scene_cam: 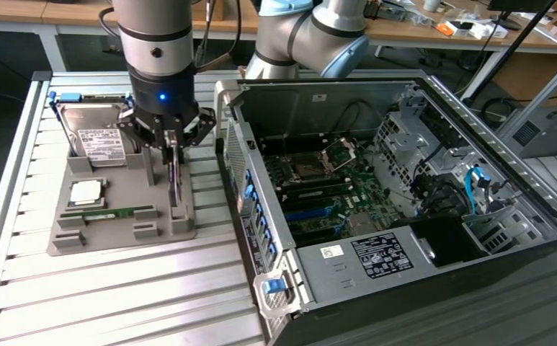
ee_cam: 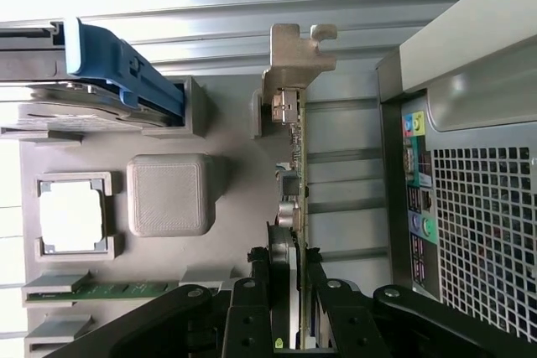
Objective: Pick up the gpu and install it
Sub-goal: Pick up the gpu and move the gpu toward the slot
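One card, the gpu [scene_cam: 174, 186], stands on its long edge in a slot of the grey fixture tray [scene_cam: 114, 234], on the side nearest the open computer case [scene_cam: 259, 209]. Standing it on edge leaves its top edge free to be taken from above.

Gripper [scene_cam: 172, 153]: vertical over the card, fingers pressed against its two faces, pinching the top edge. In the wrist view the gripper [ee_cam: 294, 259] straddles the thin board [ee_cam: 296, 169] edge-on, and no gap shows between pads and card. The grip sits away from the silver bracket [ee_cam: 295, 60], probably to keep the bracket end and the lower connector edge unobstructed.

Lift status: cannot tell. In the exterior view the card's lower edge appears to be at slot level.

Other fixture contents, each in its own recess:
- hard drive [scene_cam: 100, 140], in a blue carrier at the far end
- processor chip [scene_cam: 88, 191], in a square pocket
- memory stick [scene_cam: 114, 214], standing on its long edge in its groove

All three are apart from the gripper.

Case: lies on its side with the panel off, so the motherboard [scene_cam: 326, 187] faces upward. Judged purpose: a straight downward approach for seating the card. The gpu is not yet in the case.
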Robot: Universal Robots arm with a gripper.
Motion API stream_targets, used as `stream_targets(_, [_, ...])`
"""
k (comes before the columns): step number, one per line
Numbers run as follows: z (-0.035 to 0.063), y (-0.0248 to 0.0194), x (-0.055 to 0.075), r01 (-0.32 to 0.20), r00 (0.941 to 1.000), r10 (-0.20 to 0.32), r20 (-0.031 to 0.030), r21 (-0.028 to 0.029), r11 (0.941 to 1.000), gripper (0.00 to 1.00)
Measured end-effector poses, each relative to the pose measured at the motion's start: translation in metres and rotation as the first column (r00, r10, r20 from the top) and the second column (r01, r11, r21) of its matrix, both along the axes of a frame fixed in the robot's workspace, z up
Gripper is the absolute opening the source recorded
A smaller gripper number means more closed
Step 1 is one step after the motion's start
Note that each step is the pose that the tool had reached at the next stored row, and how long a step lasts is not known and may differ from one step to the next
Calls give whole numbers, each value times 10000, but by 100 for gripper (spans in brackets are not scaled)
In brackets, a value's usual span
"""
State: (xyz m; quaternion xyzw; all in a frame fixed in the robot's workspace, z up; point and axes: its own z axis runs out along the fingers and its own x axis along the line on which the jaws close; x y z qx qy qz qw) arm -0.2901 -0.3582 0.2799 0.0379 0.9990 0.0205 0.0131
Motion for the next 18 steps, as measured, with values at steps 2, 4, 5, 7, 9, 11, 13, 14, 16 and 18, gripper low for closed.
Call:
stream_targets(2, [11,0,0,0,10000,0,1,0,10000,27])
stream_targets(4, [21,0,0,0,10000,0,1,1,10000,27])
stream_targets(5, [27,0,0,0,10000,0,0,0,10000,27])
stream_targets(7, [40,0,0,0,10000,0,1,1,10000,27])
stream_targets(9, [51,0,0,0,10000,0,1,1,10000,27])
stream_targets(11, [58,0,0,0,10000,0,2,2,10000,27])
stream_targets(13, [68,0,0,0,10000,0,0,2,10000,27])
stream_targets(14, [72,0,0,0,10000,0,0,1,10000,27])
stream_targets(16, [81,0,0,0,10000,0,0,-1,10000,27])
stream_targets(18, [91,0,0,0,10000,0,0,0,10000,27])
